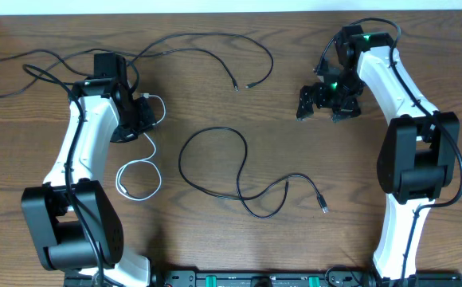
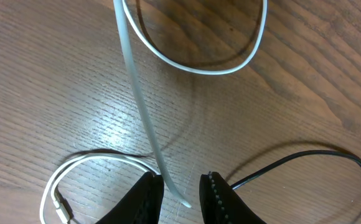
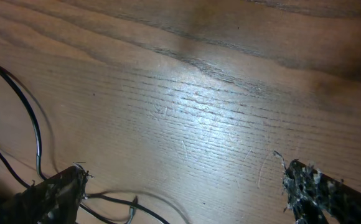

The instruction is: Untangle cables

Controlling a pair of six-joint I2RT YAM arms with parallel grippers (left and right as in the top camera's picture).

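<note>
Because the white cable (image 2: 137, 93) is the short one lying closest to the left arm, the left gripper (image 2: 180, 196) is about to take it. Its jaws stand nearly together with the cord running between them. The strand rises clear of the tabletop (image 1: 215, 239), casting its own shadow apart from itself, which suggests it is raised, though merely straddled and not yet pinched. Closing on it would let it be drawn off from whatever lies beside it. A thin black strand curves in just beside the right-hand finger, and I cannot tell whether it crosses the white cord under the gripper.

The right gripper (image 1: 329, 100) hovers on the far side with its jaws spread wide and nothing between them, probably waiting for a cord to pin or pull.

Counted, there are three cables. One is white, looped near the left arm. Two are black: the upper black cable (image 1: 215, 34) arcs along the far edge, and the lower black cable (image 1: 243, 159) winds across the middle, well apart from the white loop. Two arms work the scene.
</note>
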